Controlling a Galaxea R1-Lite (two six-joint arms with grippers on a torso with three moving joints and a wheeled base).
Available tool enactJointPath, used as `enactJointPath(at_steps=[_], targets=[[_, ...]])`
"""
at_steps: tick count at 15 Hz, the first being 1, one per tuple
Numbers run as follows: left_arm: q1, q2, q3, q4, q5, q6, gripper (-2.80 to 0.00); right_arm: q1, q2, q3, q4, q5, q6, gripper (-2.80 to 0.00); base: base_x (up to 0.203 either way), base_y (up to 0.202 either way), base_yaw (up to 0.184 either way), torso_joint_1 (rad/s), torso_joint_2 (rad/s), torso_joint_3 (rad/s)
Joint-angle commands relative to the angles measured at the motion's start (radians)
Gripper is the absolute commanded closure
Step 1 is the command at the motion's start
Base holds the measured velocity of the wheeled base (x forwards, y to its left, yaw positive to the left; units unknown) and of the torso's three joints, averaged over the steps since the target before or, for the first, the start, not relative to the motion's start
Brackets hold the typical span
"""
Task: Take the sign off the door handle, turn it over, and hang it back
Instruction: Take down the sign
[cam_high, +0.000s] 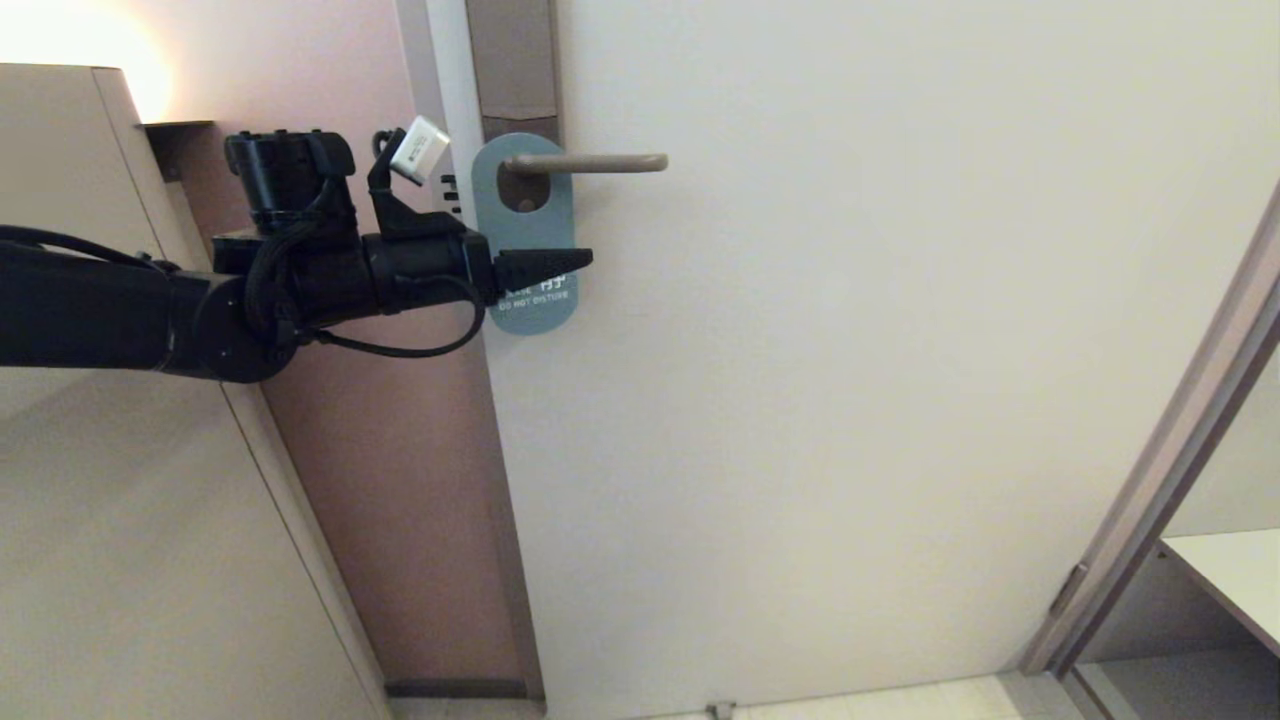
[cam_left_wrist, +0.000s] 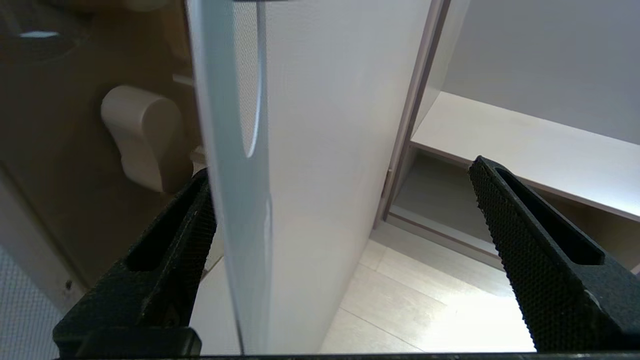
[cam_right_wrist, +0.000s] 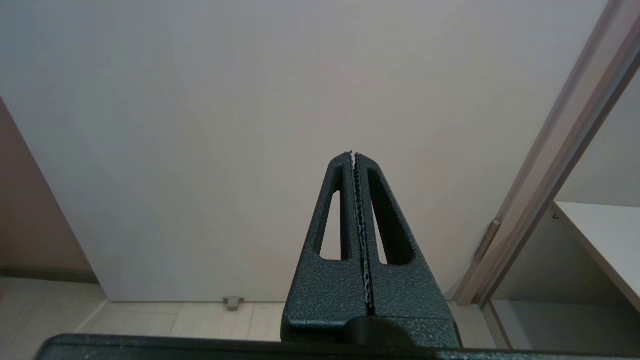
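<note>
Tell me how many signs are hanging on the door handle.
1. The blue sign hangs from the handle, with the open left hand at its lower half. Another behind it could be hidden.

The sign (cam_high: 524, 232) reads "DO NOT DISTURB" in white along its lower end.

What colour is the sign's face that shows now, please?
Blue with white text, seen best in the head view: the sign.

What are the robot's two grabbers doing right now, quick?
Left gripper: open, fingers either side of the blue sign hanging on the door handle, not gripping it yet.
Right gripper: closed, holding nothing, away from the sign.
</note>
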Motion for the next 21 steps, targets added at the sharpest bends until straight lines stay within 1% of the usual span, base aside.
enactJointPath(at_steps=[1,3,6,15,18,21], targets=[[0.000,0.010,0.000,-0.011,-0.005,-0.003,0.00,0.000,0.001,0.000,0.000,0.000,-0.001,0.00,0.000,0.000,0.000,0.000,0.00,0.000],[0.000,0.010,-0.001,-0.014,-0.005,-0.008,0.00,0.000,0.001,0.000,0.000,0.000,-0.001,0.00,0.000,0.000,0.000,0.000,0.00,0.000],[0.002,0.007,-0.001,-0.013,0.012,-0.010,0.00,0.000,0.001,0.000,0.000,0.000,-0.001,0.00,0.000,0.000,0.000,0.000,0.00,0.000],[0.000,-0.022,0.002,-0.011,0.018,-0.008,0.00,0.000,0.001,0.000,0.000,0.000,-0.001,0.00,0.000,0.000,0.000,0.000,0.00,0.000],[-0.015,-0.026,-0.001,-0.011,0.057,-0.007,0.00,0.000,0.001,0.000,0.000,0.000,-0.001,0.00,0.000,0.000,0.000,0.000,0.00,0.000],[-0.056,-0.030,0.000,-0.011,0.087,-0.007,0.00,0.000,0.001,0.000,0.000,0.000,-0.001,0.00,0.000,0.000,0.000,0.000,0.00,0.000]])
